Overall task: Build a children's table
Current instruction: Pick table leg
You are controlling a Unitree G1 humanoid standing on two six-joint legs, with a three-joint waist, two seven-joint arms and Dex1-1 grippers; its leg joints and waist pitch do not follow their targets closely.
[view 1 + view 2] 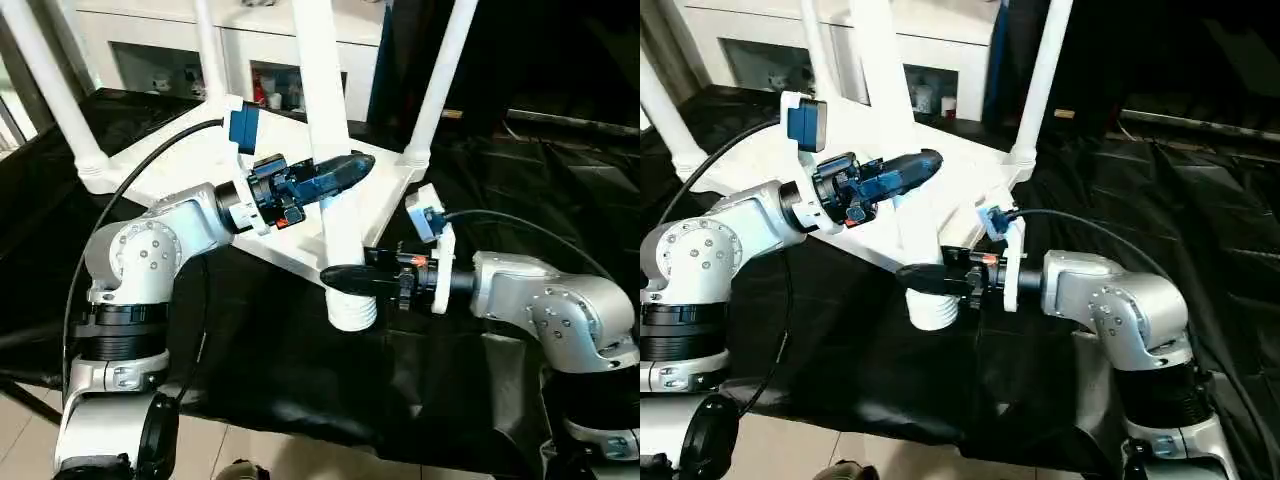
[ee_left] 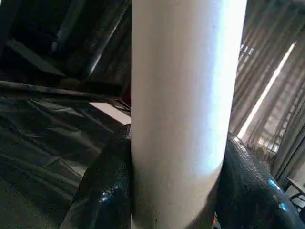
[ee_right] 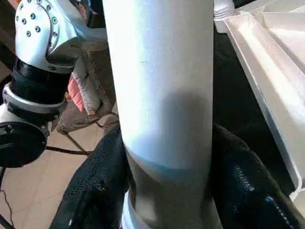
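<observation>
The children's table lies upside down: its white top [image 1: 385, 195] rests on the black cloth, and three white legs [image 1: 440, 75] stand up from its corner sockets. A fourth leg [image 1: 325, 90] is held in the air near the near corner, its ribbed lower end [image 1: 352, 310] free and not yet at the socket. My left gripper [image 1: 340, 175] is shut on this leg partway up, its fingers [image 2: 102, 191] pressed against both sides. My right gripper [image 1: 345, 277] is shut on the same leg [image 3: 159, 71] just above the ribbed end, its fingers [image 3: 95, 191] hugging the tube.
Black cloth [image 1: 520, 180] covers the work table, whose front edge runs just below the near corner. White cabinets [image 1: 150, 40] with small items stand behind. Cables loop from both wrists. Tiled floor [image 1: 240, 440] shows below.
</observation>
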